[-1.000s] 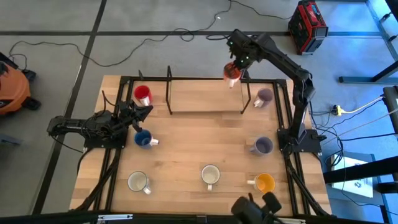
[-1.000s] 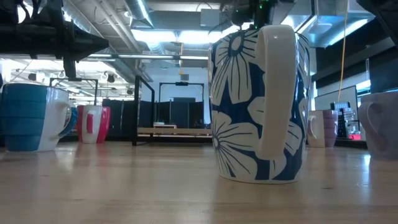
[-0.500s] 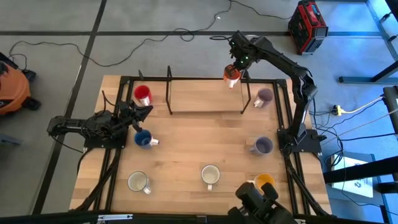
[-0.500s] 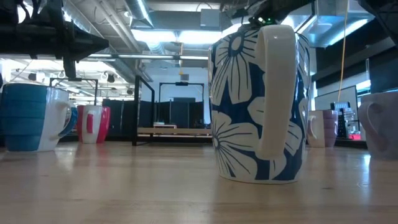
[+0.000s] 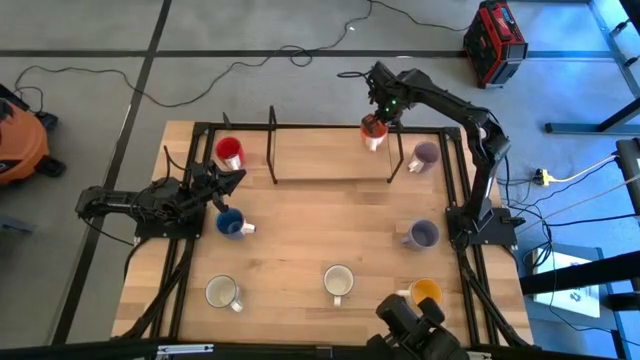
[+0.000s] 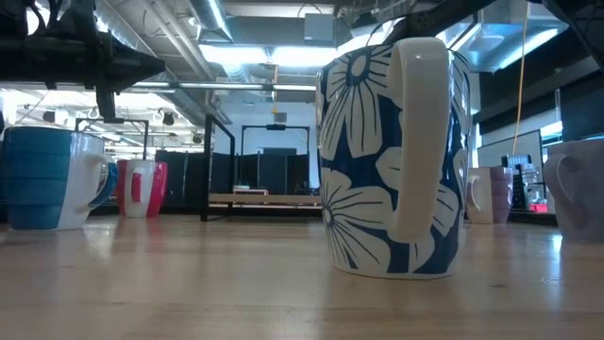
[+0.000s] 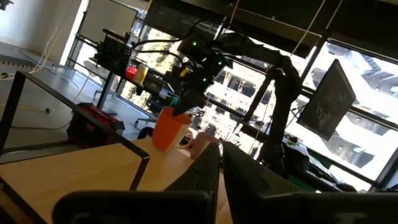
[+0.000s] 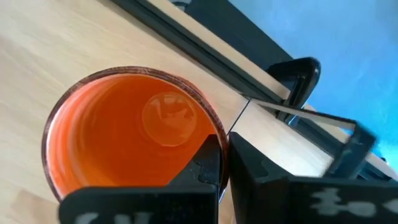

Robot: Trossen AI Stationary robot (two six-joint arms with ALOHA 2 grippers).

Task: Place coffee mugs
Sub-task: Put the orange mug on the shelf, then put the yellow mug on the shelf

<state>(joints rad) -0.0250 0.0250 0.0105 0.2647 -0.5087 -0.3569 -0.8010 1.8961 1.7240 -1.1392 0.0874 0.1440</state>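
I see the orange mug (image 5: 373,131) at the table's (image 5: 300,215) far edge. My right gripper (image 5: 378,112) pinches its rim; the left gripper (image 5: 232,180), beside the red mug (image 5: 229,153), sits closed.

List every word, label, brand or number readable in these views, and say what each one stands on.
No text is readable in any view.
Red case on the floor: any markings too small to read.
Blue mug with white flower pattern: decoration only, no lettering.
Orange ceramic mug pinched by the right gripper: no print visible.
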